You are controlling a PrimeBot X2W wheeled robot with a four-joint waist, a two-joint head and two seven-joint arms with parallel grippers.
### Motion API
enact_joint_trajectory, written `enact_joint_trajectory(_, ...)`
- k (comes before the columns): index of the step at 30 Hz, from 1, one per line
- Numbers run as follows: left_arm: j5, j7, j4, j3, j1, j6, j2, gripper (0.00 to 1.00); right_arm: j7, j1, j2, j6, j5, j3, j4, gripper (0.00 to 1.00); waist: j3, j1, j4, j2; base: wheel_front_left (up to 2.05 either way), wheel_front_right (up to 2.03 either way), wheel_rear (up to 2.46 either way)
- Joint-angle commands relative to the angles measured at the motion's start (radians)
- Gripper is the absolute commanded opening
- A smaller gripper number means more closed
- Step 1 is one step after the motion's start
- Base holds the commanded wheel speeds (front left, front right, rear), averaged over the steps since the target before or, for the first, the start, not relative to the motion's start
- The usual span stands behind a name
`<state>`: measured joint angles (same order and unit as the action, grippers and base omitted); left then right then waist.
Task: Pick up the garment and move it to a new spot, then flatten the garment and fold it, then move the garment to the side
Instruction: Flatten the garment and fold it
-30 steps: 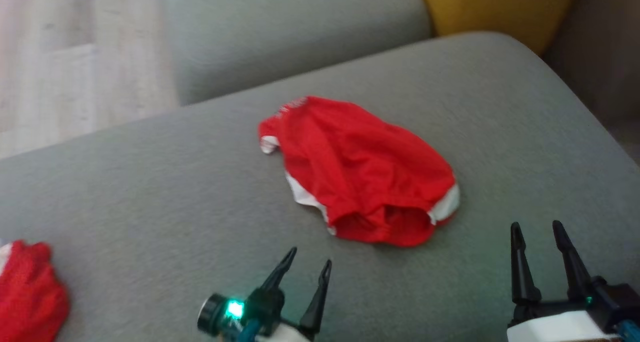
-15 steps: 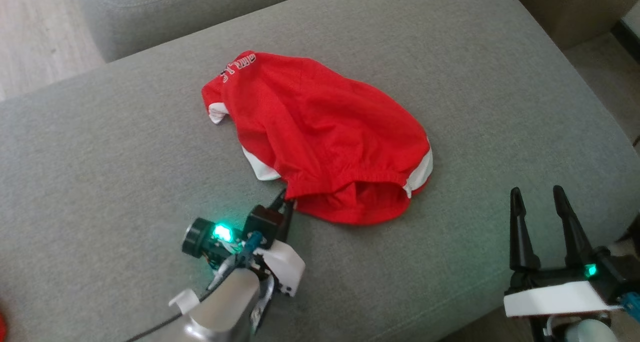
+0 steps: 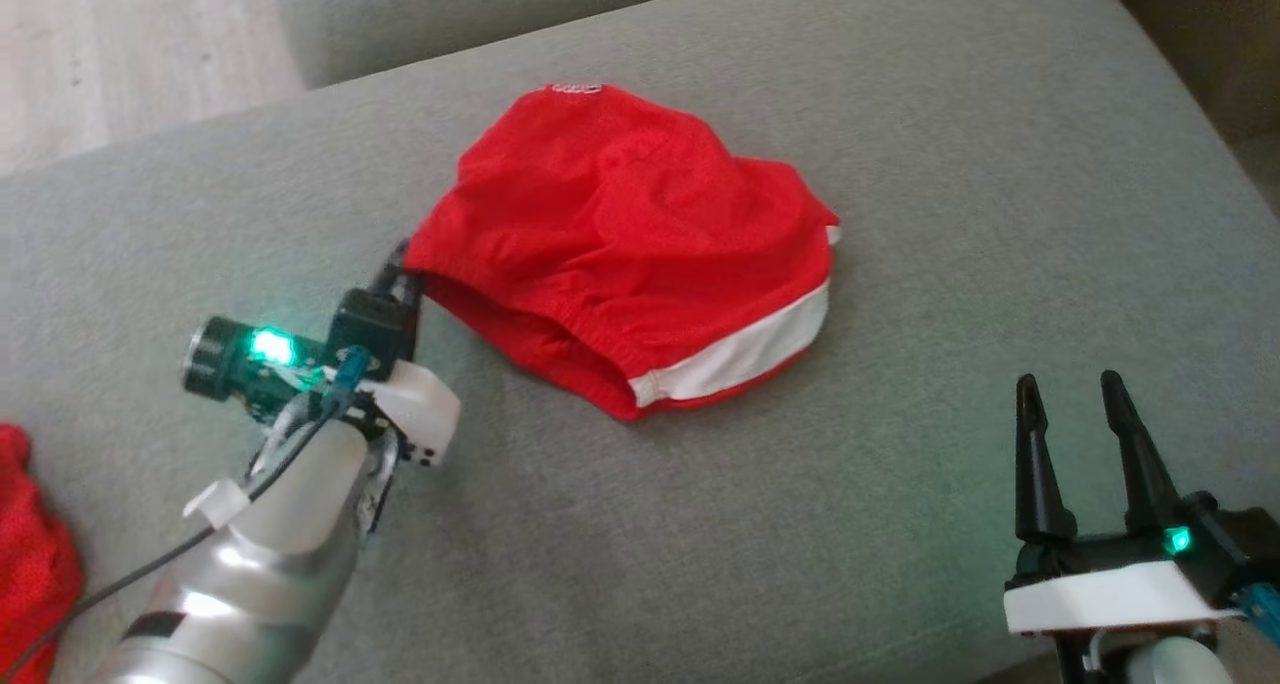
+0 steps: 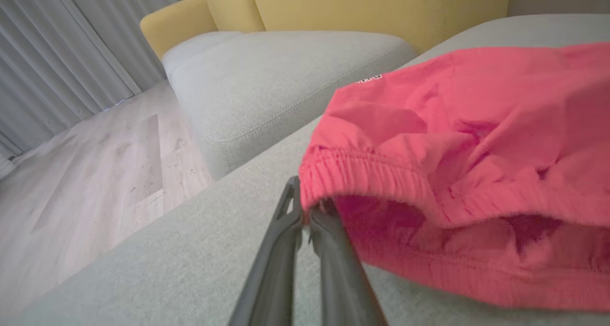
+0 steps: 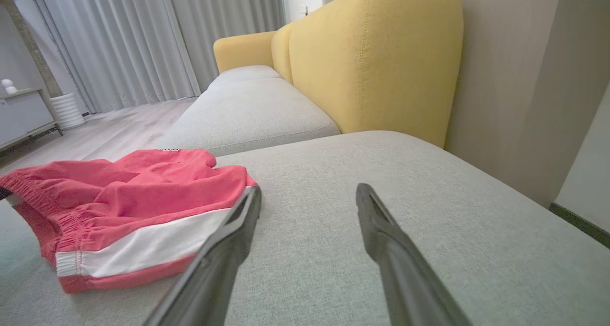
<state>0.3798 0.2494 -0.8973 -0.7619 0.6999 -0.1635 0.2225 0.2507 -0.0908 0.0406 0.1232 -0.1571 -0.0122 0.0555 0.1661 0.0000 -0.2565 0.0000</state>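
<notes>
The garment (image 3: 640,234) is a pair of red shorts with a white side stripe, lying bunched on the grey sofa seat (image 3: 900,114). My left gripper (image 3: 405,269) is shut on the left end of its elastic waistband, and the pinch shows in the left wrist view, gripper (image 4: 305,211) on red waistband (image 4: 362,178). My right gripper (image 3: 1075,394) stands open at the lower right, apart from the shorts. In the right wrist view the garment (image 5: 119,197) lies left of the open gripper (image 5: 307,195).
Another red cloth (image 3: 30,554) lies at the seat's lower left edge. A second grey cushion (image 4: 276,78) and yellow backrests (image 5: 376,54) stand beyond. Wooden floor (image 3: 110,54) lies past the seat's far left edge.
My left gripper reached the waistband, shut on it and drew that end to the left along the seat, reshaping the shorts. The head camera shifted. The right gripper stayed open.
</notes>
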Motion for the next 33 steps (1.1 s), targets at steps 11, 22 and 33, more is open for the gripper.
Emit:
enact_joint_trajectory(11,0.014,0.012,-0.002,0.052,-0.16,-0.027,-0.088,1.0,0.011,0.018,0.01,0.008,-0.004,0.013,-0.02,1.0,-0.055,0.0,0.113,0.0,0.0,0.0,0.0)
enact_joint_trajectory(22,0.081,0.006,0.187,0.007,-0.305,0.186,-0.161,1.0,0.011,0.006,0.01,0.008,0.0,0.035,-0.021,1.0,-0.086,0.0,0.126,0.0,0.0,0.0,0.0)
enact_joint_trajectory(33,0.259,-0.051,0.169,-0.102,-0.2,0.225,-0.172,1.0,0.011,0.017,0.01,0.008,0.015,0.032,-0.016,1.0,-0.05,0.0,0.028,0.0,0.0,0.0,0.0)
